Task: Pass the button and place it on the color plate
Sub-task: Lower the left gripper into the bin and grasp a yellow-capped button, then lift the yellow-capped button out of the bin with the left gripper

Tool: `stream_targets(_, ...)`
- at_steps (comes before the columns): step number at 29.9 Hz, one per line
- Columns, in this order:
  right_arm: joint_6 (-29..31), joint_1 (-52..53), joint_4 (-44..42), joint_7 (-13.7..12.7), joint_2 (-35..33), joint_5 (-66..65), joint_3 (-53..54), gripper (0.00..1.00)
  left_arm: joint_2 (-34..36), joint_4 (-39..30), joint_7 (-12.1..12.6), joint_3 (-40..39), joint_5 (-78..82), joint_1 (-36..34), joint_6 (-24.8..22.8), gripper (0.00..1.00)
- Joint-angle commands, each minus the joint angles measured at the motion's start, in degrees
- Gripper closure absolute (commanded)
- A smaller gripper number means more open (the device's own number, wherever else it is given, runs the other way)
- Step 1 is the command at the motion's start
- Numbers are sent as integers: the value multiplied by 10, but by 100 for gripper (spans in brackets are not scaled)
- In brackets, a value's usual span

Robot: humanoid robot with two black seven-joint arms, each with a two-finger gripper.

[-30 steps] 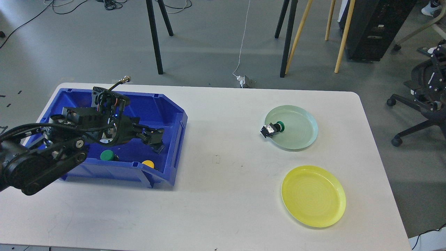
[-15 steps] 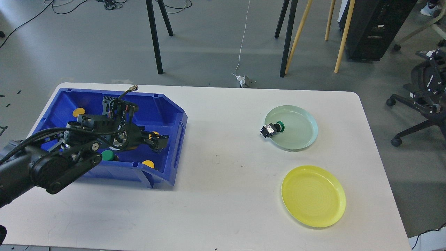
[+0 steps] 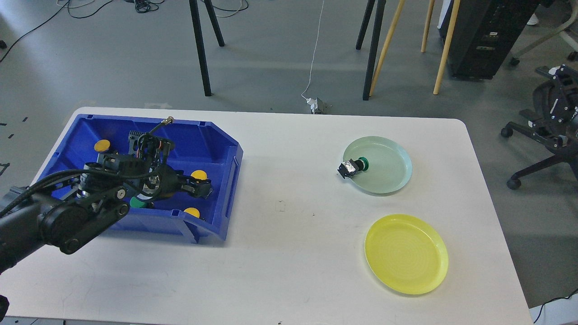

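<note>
Head view: left gripper [image 3: 202, 188] sits low inside the blue bin [image 3: 216, 140], near its right wall. Its fingers appear dark and close together; whether the jaws are parted or closed on anything cannot be told. One yellow button [image 3: 198, 174] lies just behind the fingertips, another yellow button [image 3: 192, 211] just in front near the bin lip, a third [image 3: 102, 145] at the far left corner. A green button [image 3: 137, 202] shows partly under the wrist. Green button with black housing [image 3: 353, 166] rests on the left rim of the pale green plate [image 3: 393, 171]. Yellow plate [image 3: 406, 253] lies nearer, on the white table [image 3: 289, 253]. Right gripper is out of view.

Versus 0.5 s ago: gripper has dropped lower and drawn slightly leftward; plates unchanged
</note>
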Motion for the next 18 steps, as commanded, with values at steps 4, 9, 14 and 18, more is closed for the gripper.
stream_targets(4, 0, 0, 1, 0, 0, 0, -1, 1, 1, -1, 4, -1, 0, -1, 0, 70)
stream_targets(9, 0, 0, 2, 0, 1, 0, -1, 1, 5, -7, 4, -6, -1, 0, 0, 75)
stream_targets(14, 0, 2, 3, -1, 1, 0, 0, 1, 40, -42, 1, -23, -6, -2, 0, 75)
stream_targets(18, 0, 3, 1, -2, 1, -1, 0, 1, 95, -105, 5, -32, -32, -3, 0, 75)
